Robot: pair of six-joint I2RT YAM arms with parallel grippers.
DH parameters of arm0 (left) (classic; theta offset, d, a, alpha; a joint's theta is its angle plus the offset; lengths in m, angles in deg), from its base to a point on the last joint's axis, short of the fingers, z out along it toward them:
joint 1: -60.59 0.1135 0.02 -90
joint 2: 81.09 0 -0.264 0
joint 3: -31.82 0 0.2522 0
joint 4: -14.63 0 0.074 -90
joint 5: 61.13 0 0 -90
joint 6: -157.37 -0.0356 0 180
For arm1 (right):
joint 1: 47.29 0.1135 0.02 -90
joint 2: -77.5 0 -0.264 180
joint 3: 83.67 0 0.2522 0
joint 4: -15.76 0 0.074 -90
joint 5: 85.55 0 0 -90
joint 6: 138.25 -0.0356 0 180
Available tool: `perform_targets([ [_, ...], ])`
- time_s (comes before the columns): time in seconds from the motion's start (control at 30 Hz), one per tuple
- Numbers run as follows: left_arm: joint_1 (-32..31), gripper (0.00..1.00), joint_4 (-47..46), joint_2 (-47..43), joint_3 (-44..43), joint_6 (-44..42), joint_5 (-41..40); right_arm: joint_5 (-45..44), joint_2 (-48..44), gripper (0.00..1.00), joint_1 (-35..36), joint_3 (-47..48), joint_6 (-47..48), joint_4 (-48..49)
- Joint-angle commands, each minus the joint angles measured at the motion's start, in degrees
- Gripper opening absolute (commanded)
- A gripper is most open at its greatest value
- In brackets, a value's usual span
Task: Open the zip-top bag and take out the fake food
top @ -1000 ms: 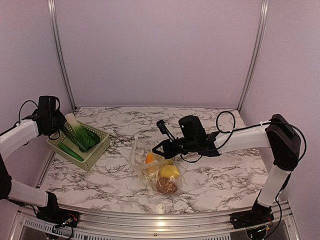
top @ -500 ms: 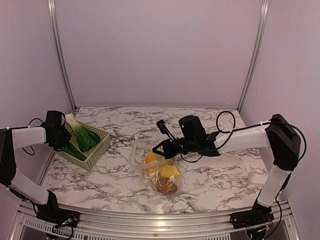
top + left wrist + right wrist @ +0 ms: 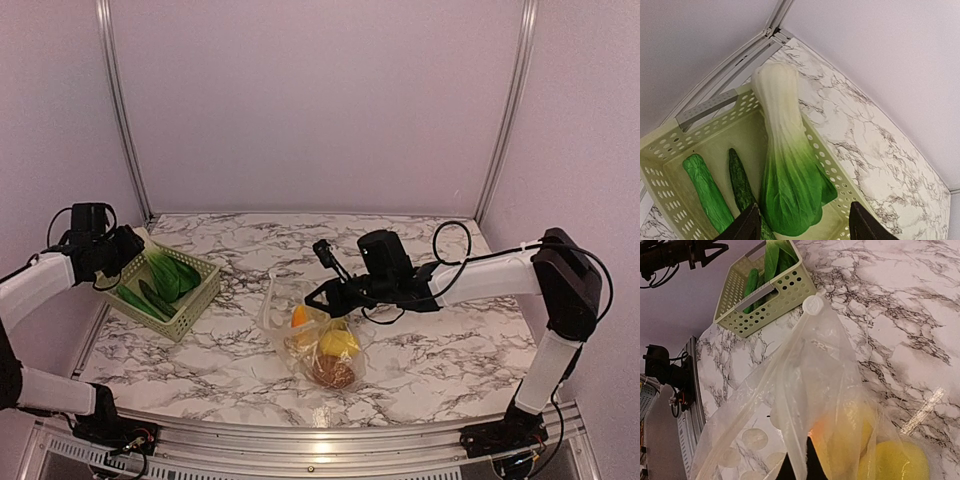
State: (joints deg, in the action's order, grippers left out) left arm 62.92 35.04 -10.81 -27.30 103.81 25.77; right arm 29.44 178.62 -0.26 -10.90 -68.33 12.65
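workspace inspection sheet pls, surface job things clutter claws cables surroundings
surface: marble-pattern table, no spills seen
job's things: clear bag mid-table holds a lemon, brown lump and orange piece; basket holds bok choy, cucumber and green vegetable
clutter: nothing seen
claws: left claw open, empty, above the basket; right claw shut on the bag's top edge
cables: black cable loops over the right arm
surroundings: plain pale walls, metal posts

Clear crinkly zip-top bag [image 3: 303, 345] stands mid-table w/ lemon [image 3: 338, 343], brown lump [image 3: 333, 373], carrot [image 3: 299, 316] inside; green veg [image 3: 168, 280] in basket [image 3: 196, 304], left.
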Motion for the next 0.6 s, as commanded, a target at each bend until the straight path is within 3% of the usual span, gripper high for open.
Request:
perform_targets([
  [0.0, -1.9, 0.62, -0.2, -5.9, -0.6, -6.3, 11.6, 1.1, -1.2, 0.0, -0.3, 1.9, -0.3, 0.6],
  [0.17, -9.3, 0.64, -3.6, -10.0, 1.1, -6.1, 20.7, 1.5, -1.3, 0.0, -0.1, 2.1, -1.1, 1.5],
  [0.57, -34.8, 0.65, -9.8, -2.6, 1.1, -5.0, 21.0, 1.4, -1.5, 0.0, 0.4, 1.8, -1.5, 1.7],
])
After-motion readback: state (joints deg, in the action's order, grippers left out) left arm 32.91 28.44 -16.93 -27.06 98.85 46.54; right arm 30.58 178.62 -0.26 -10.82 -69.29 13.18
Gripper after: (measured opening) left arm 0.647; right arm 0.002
